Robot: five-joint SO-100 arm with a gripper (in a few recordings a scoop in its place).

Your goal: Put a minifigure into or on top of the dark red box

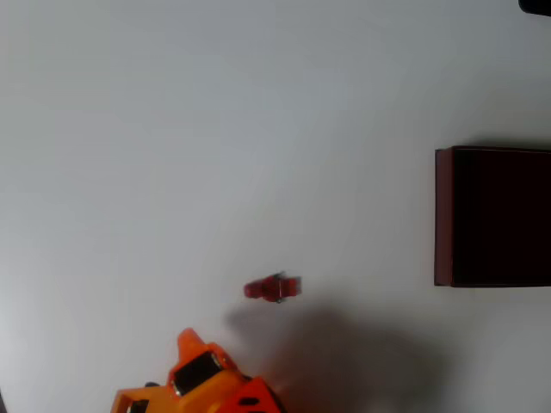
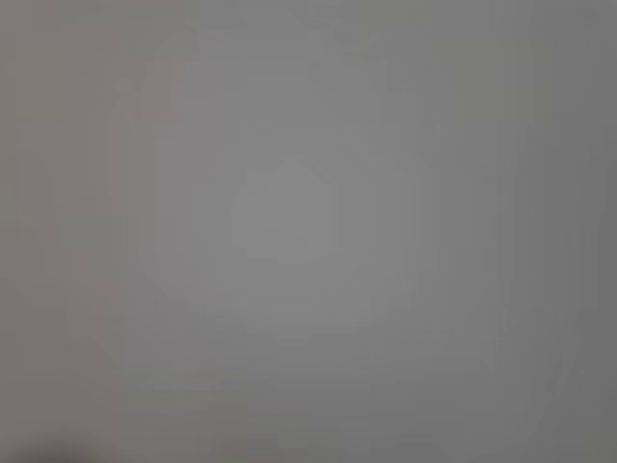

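In the overhead view the minifigure (image 1: 273, 288), tiny and red with a dark red end to the right, lies on its side on the white table, a little below centre. The dark red box (image 1: 443, 215), with thin maroon walls and a near-black inside, stands at the right edge, cut off by the frame. My orange gripper (image 1: 191, 344) comes in from the bottom edge, below and left of the minifigure and apart from it; its fingers do not show clearly, so open or shut is unclear. The wrist view is a blurred grey surface.
The white table (image 1: 215, 129) spreads over the whole left and top of the overhead view. A soft shadow (image 1: 344, 353) lies below and right of the minifigure. A small dark object (image 1: 538, 5) sits in the top right corner.
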